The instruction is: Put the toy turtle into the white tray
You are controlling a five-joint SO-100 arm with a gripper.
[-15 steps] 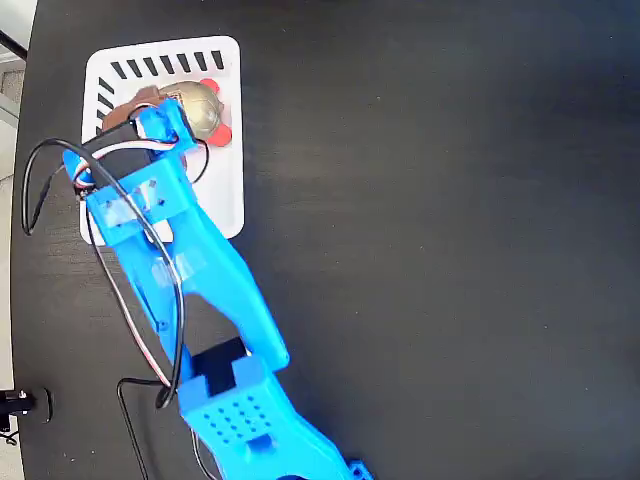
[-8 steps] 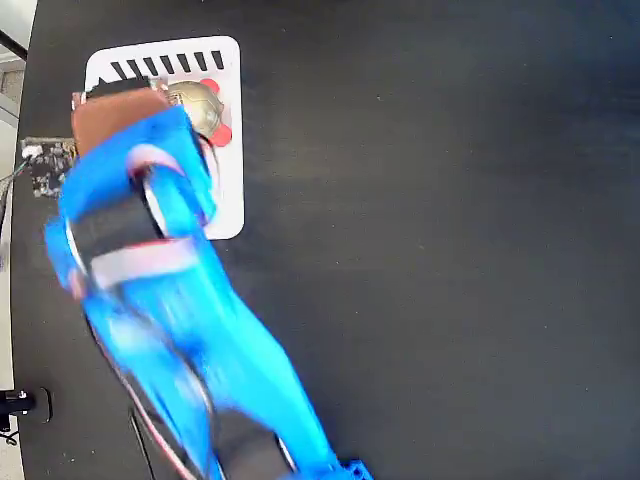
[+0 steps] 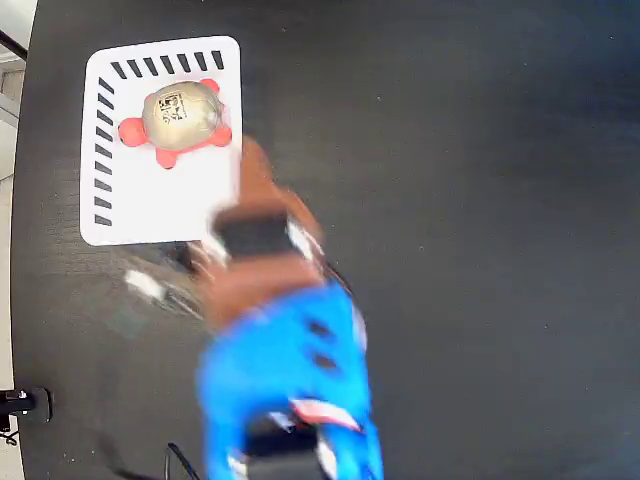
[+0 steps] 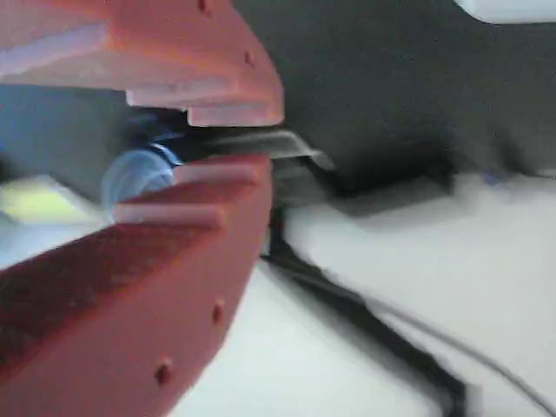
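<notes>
In the fixed view the toy turtle (image 3: 180, 115) lies alone in the upper half of the white tray (image 3: 190, 205), its beige shell with the black mark facing up and its red head pointing left. My gripper (image 3: 262, 165) is a motion-blurred brown shape just right of the tray's lower right corner, clear of the turtle. In the wrist view the gripper (image 4: 261, 139) shows its two orange-red jaws a small gap apart, with nothing between them. The tray appears there only as a white corner (image 4: 512, 7) at the top right.
The blue arm (image 3: 285, 380) fills the lower middle of the black table (image 3: 480, 250). Blurred cables (image 3: 150, 290) trail below the tray. The table's left edge runs close beside the tray, and a small black clamp (image 3: 25, 403) sits at it lower down.
The gripper has let go of the turtle and swung away from above the tray, down and to the right. The turtle stays in the tray, uncovered.
</notes>
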